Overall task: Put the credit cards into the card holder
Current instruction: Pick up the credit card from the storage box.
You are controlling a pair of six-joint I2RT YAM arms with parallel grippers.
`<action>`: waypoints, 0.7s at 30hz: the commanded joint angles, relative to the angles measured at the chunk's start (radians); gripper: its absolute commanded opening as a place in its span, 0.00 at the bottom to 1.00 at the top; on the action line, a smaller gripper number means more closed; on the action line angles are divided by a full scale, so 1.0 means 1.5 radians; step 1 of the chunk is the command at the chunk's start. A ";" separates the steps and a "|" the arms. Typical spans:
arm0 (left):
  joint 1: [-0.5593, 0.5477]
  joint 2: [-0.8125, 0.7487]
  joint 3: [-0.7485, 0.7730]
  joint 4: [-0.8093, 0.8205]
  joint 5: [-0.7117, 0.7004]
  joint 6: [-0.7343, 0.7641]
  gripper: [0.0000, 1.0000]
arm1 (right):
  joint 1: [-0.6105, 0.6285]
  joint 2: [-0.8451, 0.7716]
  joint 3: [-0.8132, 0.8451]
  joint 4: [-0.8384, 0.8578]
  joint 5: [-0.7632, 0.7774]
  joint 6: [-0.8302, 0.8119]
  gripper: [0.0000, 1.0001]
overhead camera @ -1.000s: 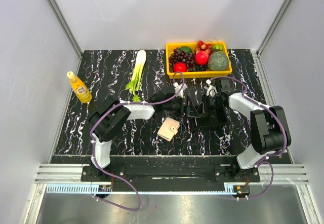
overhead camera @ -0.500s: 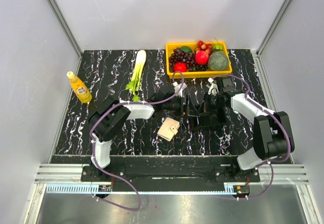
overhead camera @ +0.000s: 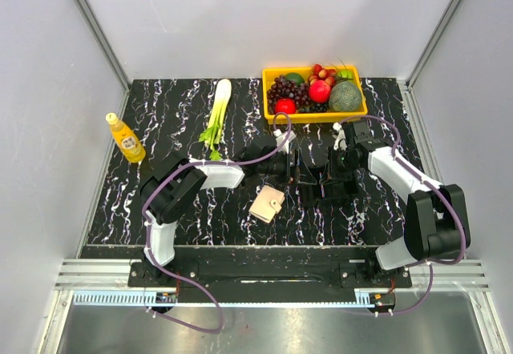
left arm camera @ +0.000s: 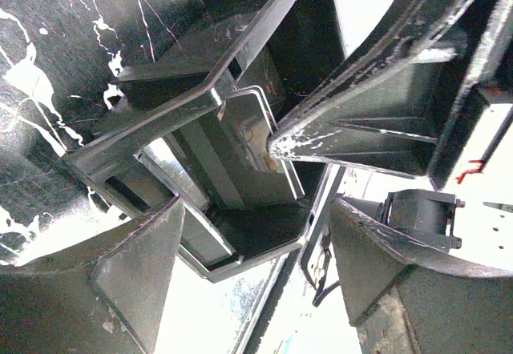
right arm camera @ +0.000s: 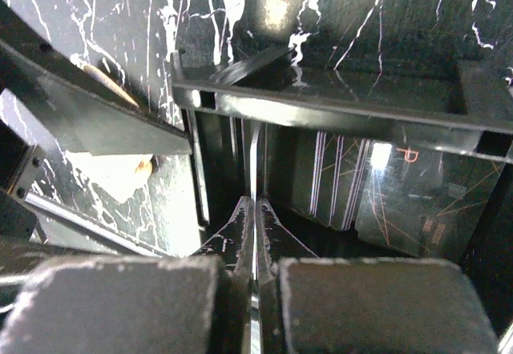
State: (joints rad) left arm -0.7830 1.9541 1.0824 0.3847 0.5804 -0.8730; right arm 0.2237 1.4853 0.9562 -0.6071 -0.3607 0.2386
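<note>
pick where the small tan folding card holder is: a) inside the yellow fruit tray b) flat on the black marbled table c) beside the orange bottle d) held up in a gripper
b: the small tan folding card holder lies closed and flat on the black marbled table, in its near half, with nothing gripping it.

Top looks down from behind; my wrist cameras, close in, share the black rack [right arm camera: 321,102] beyond the right gripper [right arm camera: 255,203].

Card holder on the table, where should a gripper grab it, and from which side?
Probably from above, pinching the card holder across its long edges, clear of the clasp: it lies flat, closed and turned askew.
</note>
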 commanded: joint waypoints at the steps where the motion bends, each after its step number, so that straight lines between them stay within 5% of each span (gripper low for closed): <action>1: -0.001 -0.001 0.023 0.033 0.010 0.000 0.77 | 0.006 -0.034 0.056 -0.046 -0.056 -0.027 0.00; 10: -0.001 -0.001 0.027 0.025 0.004 -0.002 0.75 | 0.006 -0.003 0.042 -0.062 -0.160 -0.033 0.00; 21: -0.017 -0.034 0.018 -0.053 -0.039 0.083 0.65 | 0.006 0.013 0.039 -0.029 -0.090 0.027 0.00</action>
State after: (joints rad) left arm -0.7841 1.9526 1.0843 0.3351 0.5694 -0.8310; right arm 0.2241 1.4918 1.0084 -0.6712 -0.5140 0.2337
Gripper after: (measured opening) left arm 0.654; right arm 0.010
